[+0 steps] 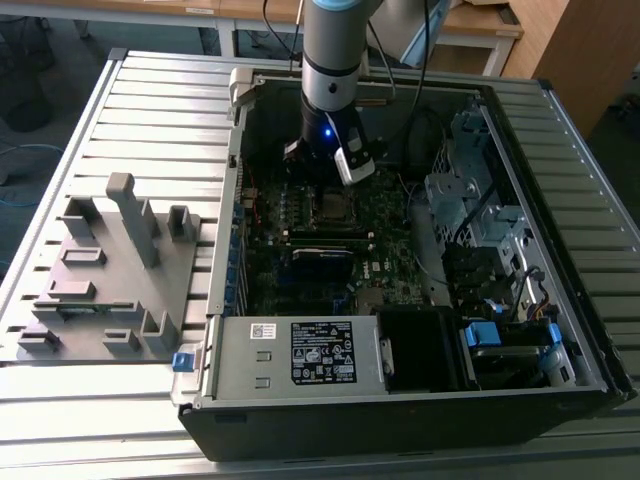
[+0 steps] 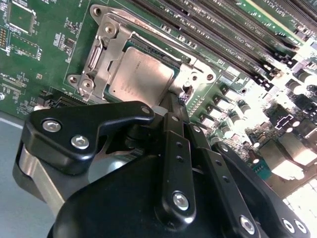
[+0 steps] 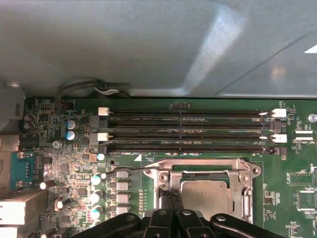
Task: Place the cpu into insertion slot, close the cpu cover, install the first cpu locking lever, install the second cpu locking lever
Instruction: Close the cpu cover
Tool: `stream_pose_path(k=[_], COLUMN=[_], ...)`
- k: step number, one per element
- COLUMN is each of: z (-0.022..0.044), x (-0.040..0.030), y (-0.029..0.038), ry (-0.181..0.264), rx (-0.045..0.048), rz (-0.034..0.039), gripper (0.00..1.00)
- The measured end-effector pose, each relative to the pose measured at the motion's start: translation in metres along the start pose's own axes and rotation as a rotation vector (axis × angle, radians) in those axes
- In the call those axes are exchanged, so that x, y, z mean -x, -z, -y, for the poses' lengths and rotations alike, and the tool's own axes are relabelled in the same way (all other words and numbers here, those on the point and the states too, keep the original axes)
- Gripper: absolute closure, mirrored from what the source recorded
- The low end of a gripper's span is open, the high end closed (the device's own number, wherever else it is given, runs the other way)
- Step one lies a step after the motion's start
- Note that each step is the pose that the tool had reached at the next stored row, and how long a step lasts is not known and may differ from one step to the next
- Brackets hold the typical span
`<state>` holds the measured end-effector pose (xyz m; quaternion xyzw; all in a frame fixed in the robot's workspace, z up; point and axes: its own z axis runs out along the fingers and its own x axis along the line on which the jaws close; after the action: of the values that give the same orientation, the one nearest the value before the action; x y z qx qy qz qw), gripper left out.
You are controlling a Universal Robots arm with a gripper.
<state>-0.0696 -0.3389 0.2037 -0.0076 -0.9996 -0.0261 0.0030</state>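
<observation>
Two risks stand out, judging from how things lie. The hand (image 2: 174,101) has its fingers drawn together, tips down at one corner of the cover (image 2: 106,47); I cannot tell whether a lever wire is pinched between them. The cpu (image 2: 141,74) sits in the slot (image 1: 333,205), its grey top showing through the cover's cut-out, and the cover looks flat over it. In the first wrist view a thin lever (image 3: 129,170) runs out from that corner toward the capacitors (image 3: 95,198). A sprung lever could slip off such narrow tips and snap back, likely lifting the cover. Tips that skid sideways could scrape the board (image 2: 44,59) or knock those capacitors, which stand close by
</observation>
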Motion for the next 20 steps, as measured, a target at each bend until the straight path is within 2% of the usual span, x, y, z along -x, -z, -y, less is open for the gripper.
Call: stream_pose_path(k=[4,20], z=[0.0002,0.0005], x=[-0.0005,-0.001], y=[-0.0027,-0.0062], ry=[0.0,0.0], rx=[-0.0001,-0.0007], rz=[0.0,-0.0004], gripper=[0.9,0.9])
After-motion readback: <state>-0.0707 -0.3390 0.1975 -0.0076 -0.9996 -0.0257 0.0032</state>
